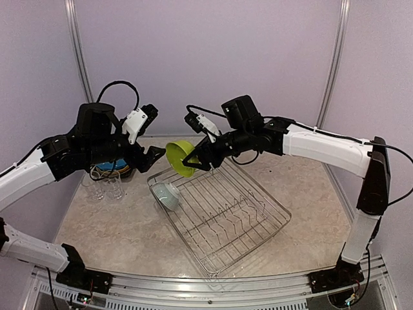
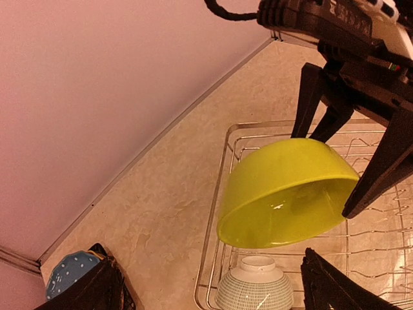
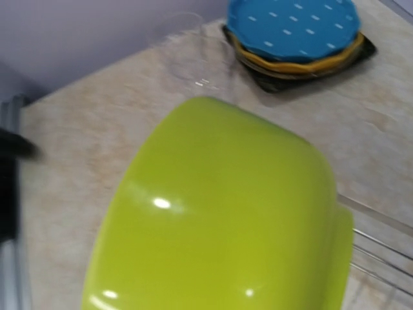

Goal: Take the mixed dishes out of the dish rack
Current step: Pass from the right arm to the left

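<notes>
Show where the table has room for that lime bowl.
Bare beige tabletop lies left of the silver wire dish rack, nearer than the clear glasses, and right of the rack. The far-left corner, with stacked blue-topped plates, is crowded.

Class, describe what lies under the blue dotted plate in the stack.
Under the blue dotted plate the rim of an orange plate shows, then a black square plate at the bottom. Their faces, and any plate between them, are covered.

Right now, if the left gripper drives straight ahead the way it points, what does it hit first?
Most likely the lime bowl, held in the air by the right gripper and ahead of the open left gripper, right of centre. How far off it is cannot be judged.
</notes>
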{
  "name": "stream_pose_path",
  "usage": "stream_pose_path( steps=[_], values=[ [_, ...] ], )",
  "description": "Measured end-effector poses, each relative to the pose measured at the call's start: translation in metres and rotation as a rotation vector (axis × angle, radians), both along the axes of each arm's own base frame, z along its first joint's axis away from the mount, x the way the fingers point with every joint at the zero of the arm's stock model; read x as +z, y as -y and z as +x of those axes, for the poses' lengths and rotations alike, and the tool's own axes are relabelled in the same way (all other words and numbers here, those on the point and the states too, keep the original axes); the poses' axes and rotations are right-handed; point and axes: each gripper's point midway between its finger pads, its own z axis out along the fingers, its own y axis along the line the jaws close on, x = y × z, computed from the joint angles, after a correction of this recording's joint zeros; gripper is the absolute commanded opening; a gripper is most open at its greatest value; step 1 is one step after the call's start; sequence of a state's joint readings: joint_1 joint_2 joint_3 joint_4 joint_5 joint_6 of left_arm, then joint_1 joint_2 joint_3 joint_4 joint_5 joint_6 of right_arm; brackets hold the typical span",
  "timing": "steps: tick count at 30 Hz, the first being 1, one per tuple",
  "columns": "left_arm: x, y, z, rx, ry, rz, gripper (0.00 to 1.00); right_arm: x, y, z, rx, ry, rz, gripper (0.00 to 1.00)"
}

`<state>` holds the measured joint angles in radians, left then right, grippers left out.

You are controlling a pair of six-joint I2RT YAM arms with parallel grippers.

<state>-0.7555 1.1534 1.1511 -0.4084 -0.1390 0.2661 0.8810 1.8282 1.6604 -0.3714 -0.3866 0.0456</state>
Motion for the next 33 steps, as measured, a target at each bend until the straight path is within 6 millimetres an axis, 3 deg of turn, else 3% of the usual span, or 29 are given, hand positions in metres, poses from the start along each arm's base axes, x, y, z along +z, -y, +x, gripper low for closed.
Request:
stream_pose_path(
  steps=[6,11,16,23,27,31,33],
  values=[
    [-0.014,0.016,0.000,-0.074,0.018,0.082,0.71,0.023,0.001,-0.021,0.080,-0.032,0.061,0.44],
    [-0.023,0.022,0.005,-0.103,0.031,0.135,0.54,0.029,0.000,-0.034,0.136,-0.074,0.089,0.43],
    [-0.017,0.031,0.011,-0.118,0.053,0.143,0.38,0.031,-0.001,-0.045,0.181,-0.117,0.106,0.43],
    [-0.015,0.040,0.010,-0.147,0.052,0.138,0.05,0.035,-0.002,-0.044,0.182,-0.139,0.133,0.45],
    [-0.016,0.041,0.008,-0.149,0.041,0.141,0.00,0.035,-0.002,-0.042,0.165,-0.183,0.158,0.59],
    [-0.019,0.039,0.007,-0.134,0.015,0.126,0.00,0.033,-0.002,-0.041,0.165,-0.208,0.178,0.94],
    [-0.018,0.035,0.006,-0.110,0.001,0.115,0.00,0.032,0.002,-0.038,0.154,-0.219,0.177,0.99]
  ],
)
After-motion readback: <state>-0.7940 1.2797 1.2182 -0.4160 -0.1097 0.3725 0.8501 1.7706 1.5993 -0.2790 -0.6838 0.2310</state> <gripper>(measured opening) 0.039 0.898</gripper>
